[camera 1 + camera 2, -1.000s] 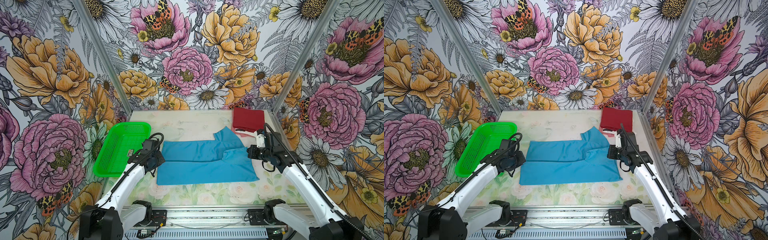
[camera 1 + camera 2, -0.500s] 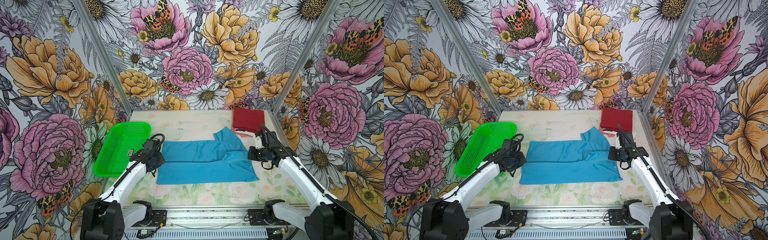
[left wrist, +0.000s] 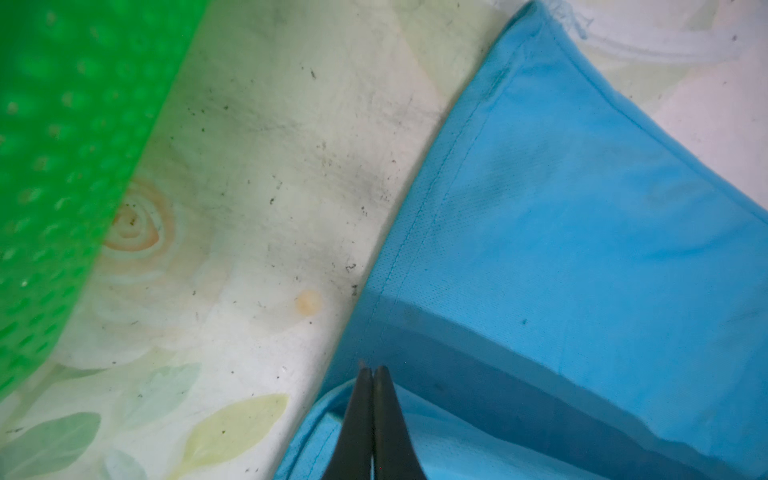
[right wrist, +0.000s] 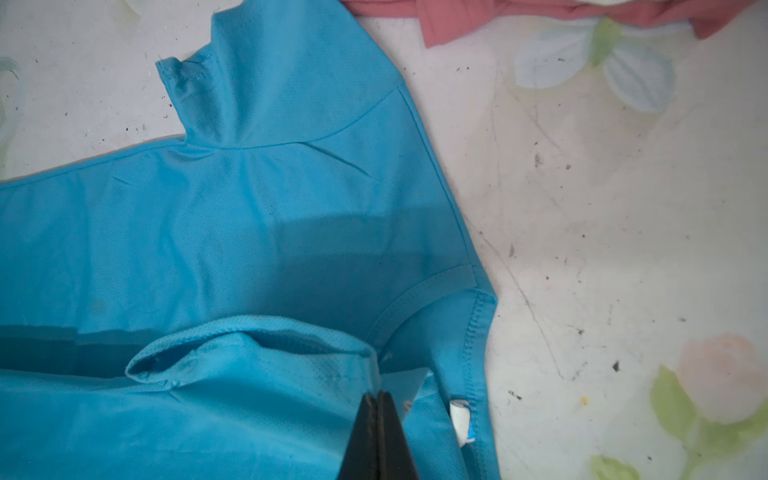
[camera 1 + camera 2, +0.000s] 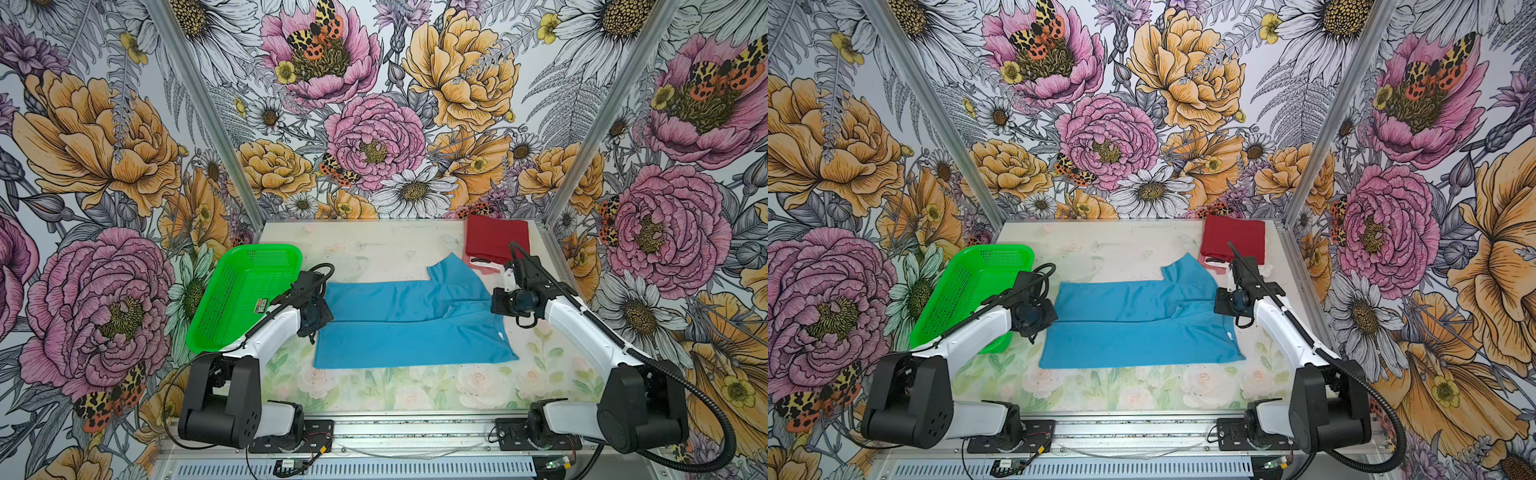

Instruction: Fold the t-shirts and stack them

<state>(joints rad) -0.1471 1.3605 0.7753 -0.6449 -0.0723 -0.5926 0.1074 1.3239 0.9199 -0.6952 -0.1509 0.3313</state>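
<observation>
A sky-blue t-shirt [image 5: 407, 328] [image 5: 1133, 328] lies spread across the middle of the table, its near half folded over to a crease along its length. My left gripper [image 5: 318, 320] [image 3: 372, 370] is shut on the hem end of the folded layer [image 3: 561, 208]. At the neck end, beside the white label, my right gripper [image 5: 500, 303] [image 4: 377, 395] is shut on the same layer [image 4: 249, 208]. A dark red folded t-shirt [image 5: 496, 241] [image 5: 1233, 237] tops a stack at the back right. A pinkish shirt [image 4: 457, 16] shows under it.
A bright green mesh basket [image 5: 245, 291] [image 3: 50, 124] stands at the left, close to my left arm. The table [image 5: 374, 249] has a pale floral cover. Flowered walls close in the back and both sides.
Both arms have drawn back so their elbows sit higher in view. Both grippers have edged slightly inward at the shirt's ends. The shirt's outline has hardly changed.
</observation>
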